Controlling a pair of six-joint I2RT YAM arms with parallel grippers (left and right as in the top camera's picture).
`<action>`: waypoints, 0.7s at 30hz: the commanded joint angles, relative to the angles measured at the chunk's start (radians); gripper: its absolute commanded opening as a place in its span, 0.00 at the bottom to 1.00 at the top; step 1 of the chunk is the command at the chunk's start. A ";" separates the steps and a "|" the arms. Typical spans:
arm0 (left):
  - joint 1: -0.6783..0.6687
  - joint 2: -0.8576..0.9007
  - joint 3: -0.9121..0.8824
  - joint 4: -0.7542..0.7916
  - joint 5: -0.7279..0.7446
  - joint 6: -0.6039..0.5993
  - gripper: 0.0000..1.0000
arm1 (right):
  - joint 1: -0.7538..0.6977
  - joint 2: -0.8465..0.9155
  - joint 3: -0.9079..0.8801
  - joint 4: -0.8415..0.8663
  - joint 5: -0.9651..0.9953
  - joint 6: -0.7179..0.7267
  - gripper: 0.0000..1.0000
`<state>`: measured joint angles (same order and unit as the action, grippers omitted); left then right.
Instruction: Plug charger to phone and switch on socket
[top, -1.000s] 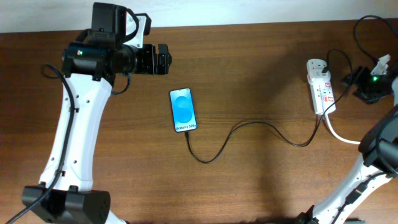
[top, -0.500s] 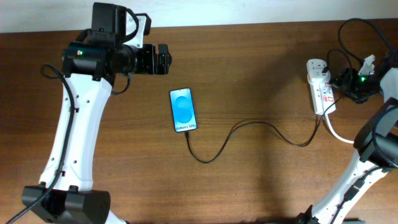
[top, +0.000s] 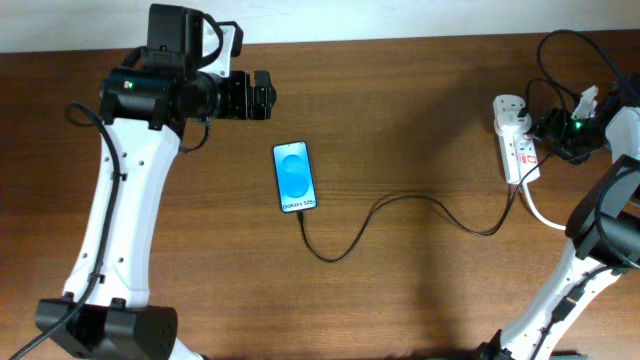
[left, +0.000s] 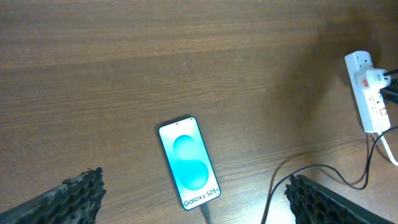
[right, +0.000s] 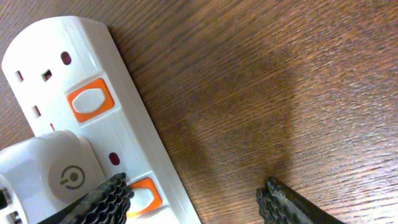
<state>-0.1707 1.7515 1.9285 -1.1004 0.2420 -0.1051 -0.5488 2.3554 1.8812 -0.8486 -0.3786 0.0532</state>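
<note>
Right gripper (top: 550, 132) at socket (top: 515, 150); phone (top: 294, 177) lit, charger (top: 400, 200) at its btm edge.
Right gripper fingers apart, low over the socket end nr white plug (right: 56, 174); one finger (right: 109, 198) overlapping an orange switch (right: 143, 194), contact not sure. Second orange switch (right: 90, 99) uncovered. Left gripper (top: 268, 95) above tabletop (top: 420, 100), behind phone, fingers wide apart, holding nothing. Phone flat, screen up, approx. mid-tabletop, well apart from socket. Charger in loose curves from phone across to socket at right side.
</note>
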 joint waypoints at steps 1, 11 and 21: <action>0.003 -0.015 0.011 -0.002 -0.003 0.005 0.99 | 0.026 0.027 -0.023 -0.045 0.024 -0.008 0.70; 0.003 -0.015 0.011 -0.002 -0.003 0.005 0.99 | 0.027 0.028 -0.026 -0.072 0.024 -0.008 0.70; 0.003 -0.015 0.011 -0.002 -0.003 0.005 0.99 | -0.077 -0.005 0.150 -0.150 0.076 0.087 0.77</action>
<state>-0.1707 1.7515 1.9285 -1.1007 0.2420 -0.1051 -0.5682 2.3577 1.9282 -0.9653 -0.3637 0.0849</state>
